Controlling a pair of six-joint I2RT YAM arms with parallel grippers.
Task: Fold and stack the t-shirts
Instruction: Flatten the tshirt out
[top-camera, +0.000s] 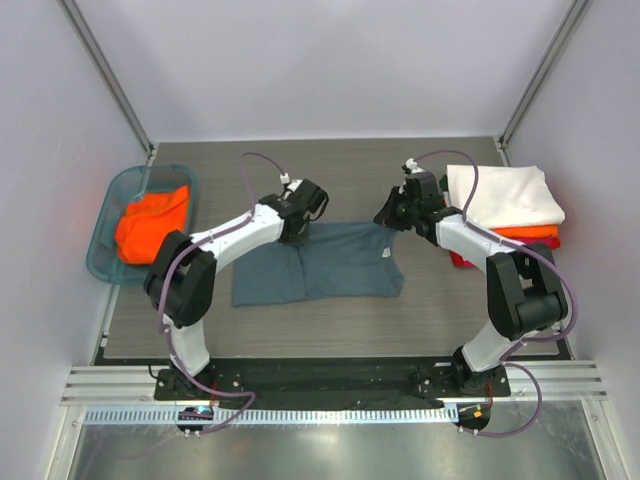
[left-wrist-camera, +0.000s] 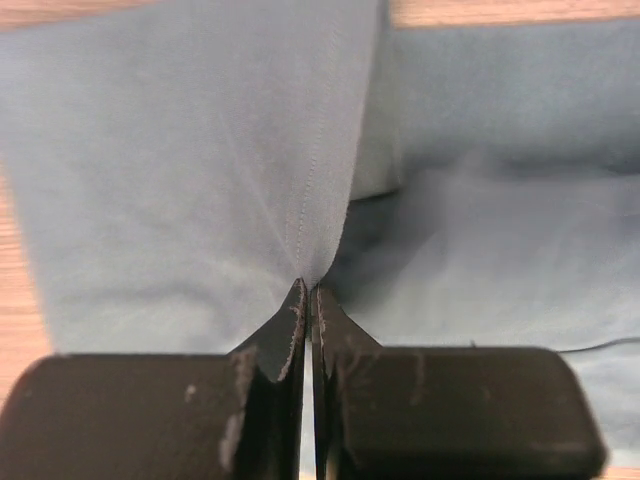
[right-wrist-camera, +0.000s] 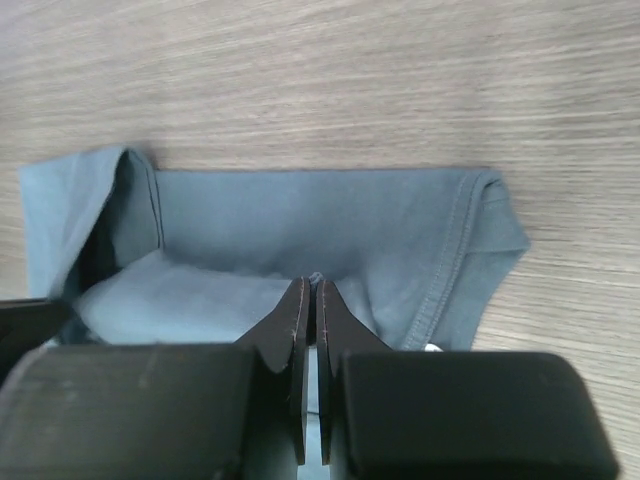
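The slate blue-grey t-shirt (top-camera: 320, 265) lies partly folded in the middle of the table. My left gripper (top-camera: 296, 232) is shut on its far edge, near the left; the left wrist view shows fabric (left-wrist-camera: 200, 170) pulled up taut into the closed tips (left-wrist-camera: 309, 287). My right gripper (top-camera: 392, 222) is shut on the shirt's far right corner; the right wrist view shows a pinch of cloth between the tips (right-wrist-camera: 308, 282), with the hemmed edge (right-wrist-camera: 455, 250) to the right. A white shirt (top-camera: 505, 195) lies folded on an orange one (top-camera: 530, 233) and a red one (top-camera: 460, 260) at the right.
A teal plastic basket (top-camera: 110, 215) at the left edge holds a crumpled orange shirt (top-camera: 150, 222). The enclosure's white walls and metal posts stand around the grey wood-grain table (top-camera: 330, 330). The arm bases are at the near edge.
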